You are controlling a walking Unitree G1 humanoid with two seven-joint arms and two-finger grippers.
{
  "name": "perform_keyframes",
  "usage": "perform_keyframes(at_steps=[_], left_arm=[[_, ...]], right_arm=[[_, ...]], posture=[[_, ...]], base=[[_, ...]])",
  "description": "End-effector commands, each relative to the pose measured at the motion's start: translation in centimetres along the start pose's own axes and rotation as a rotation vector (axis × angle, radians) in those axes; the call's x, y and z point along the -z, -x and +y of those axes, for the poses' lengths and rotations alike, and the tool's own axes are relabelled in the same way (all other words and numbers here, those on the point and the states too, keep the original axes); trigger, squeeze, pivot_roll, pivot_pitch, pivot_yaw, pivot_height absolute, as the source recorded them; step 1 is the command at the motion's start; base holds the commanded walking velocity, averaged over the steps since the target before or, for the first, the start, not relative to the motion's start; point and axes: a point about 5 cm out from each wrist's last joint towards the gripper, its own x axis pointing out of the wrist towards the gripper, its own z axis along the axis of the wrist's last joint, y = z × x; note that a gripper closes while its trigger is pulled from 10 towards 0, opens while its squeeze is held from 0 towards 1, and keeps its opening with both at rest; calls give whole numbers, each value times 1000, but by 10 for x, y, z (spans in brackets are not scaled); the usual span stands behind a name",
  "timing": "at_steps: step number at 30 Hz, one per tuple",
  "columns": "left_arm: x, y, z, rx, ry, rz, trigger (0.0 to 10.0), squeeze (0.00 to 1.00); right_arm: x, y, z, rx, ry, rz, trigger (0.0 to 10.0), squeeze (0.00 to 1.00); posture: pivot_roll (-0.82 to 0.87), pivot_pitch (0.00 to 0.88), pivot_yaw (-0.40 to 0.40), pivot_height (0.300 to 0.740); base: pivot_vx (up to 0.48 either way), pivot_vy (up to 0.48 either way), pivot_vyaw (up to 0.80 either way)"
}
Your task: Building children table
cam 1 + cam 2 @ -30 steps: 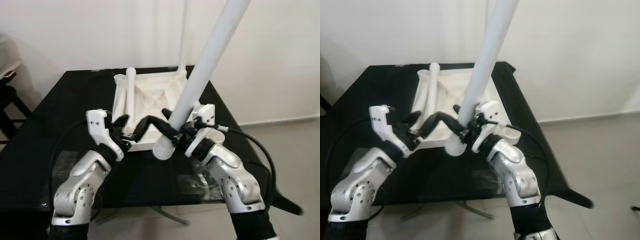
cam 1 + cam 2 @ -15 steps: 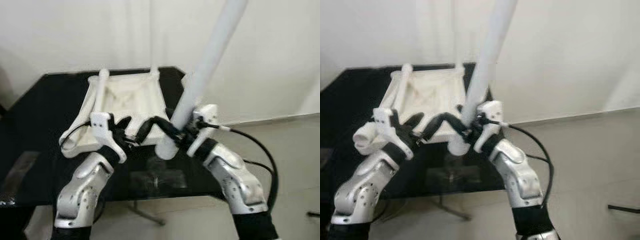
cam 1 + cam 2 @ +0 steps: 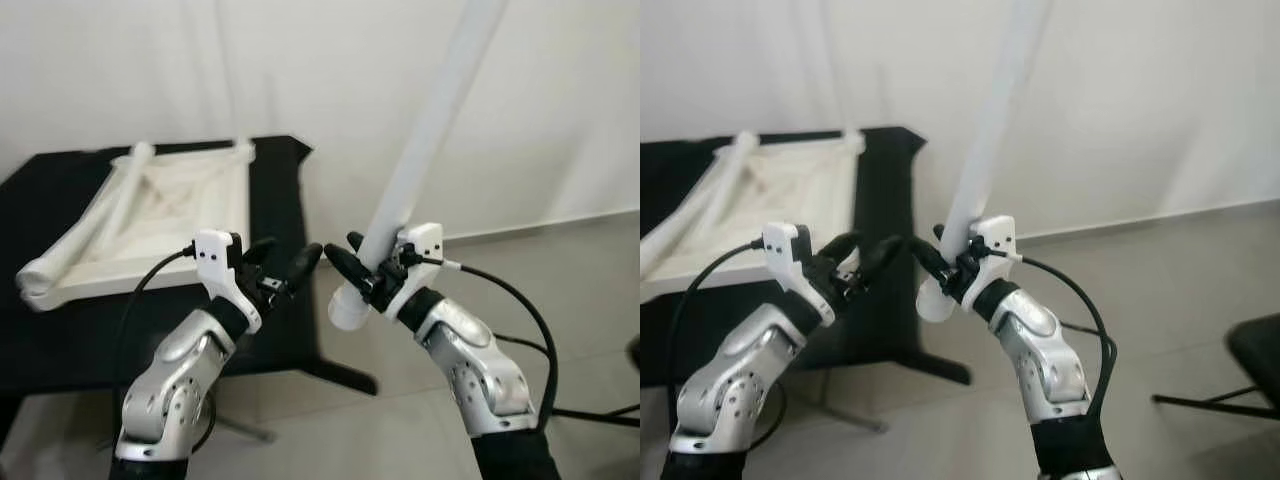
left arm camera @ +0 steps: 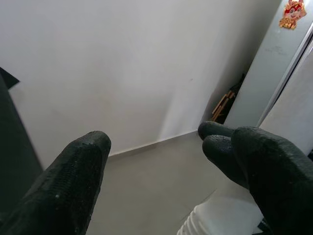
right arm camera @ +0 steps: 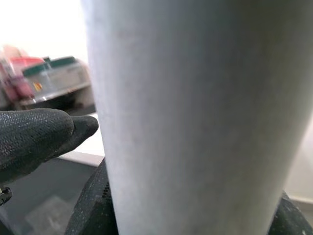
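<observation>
A long white table leg [image 3: 420, 170] rises steeply up and to the right, and my right gripper [image 3: 352, 272] is shut on it near its lower end. The right wrist view shows the leg's white tube [image 5: 195, 117] close up between the black fingers [image 5: 39, 132]. My left gripper [image 3: 288, 268] hovers open just left of the leg's lower end, holding nothing. Its two fingers [image 4: 63, 191] stand apart in the left wrist view. The white children's table top [image 3: 170, 215] lies upside down on a black table [image 3: 275, 190] at the left, with a loose leg [image 3: 80, 235] lying along it.
Grey tiled floor [image 3: 560, 260] spreads to the right below a white wall [image 3: 300, 60]. The black table's foot [image 3: 340, 375] reaches out on the floor below my grippers. A dark chair edge [image 3: 1255, 350] sits at the far right.
The camera has swung right, so the black table and white top have slid to the left of the picture. My right gripper still holds the leg; that gripper now hangs over the floor.
</observation>
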Motion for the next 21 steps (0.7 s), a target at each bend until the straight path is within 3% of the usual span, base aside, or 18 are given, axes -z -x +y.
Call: perform_keyframes(at_steps=[1,7,12,21], left_arm=[[14,9,8,-42,-7,54,10000,0],[32,16,9,-59,-1,110,10000,0],[61,26,2,-59,8,197,10000,0],[66,31,11,-127,-25,215,10000,0]], right_arm=[[4,0,2,-1,2,6,10000,0],[15,7,-2,36,7,43,10000,0],[53,24,2,85,50,170,10000,0],[57,26,-6,136,13,176,10000,0]], posture=[[-133,46,19,740],[-134,46,19,740],[-147,45,20,740],[-152,41,20,740]], base=[[0,-454,0],[0,-454,0],[0,-454,0],[0,-390,0]])
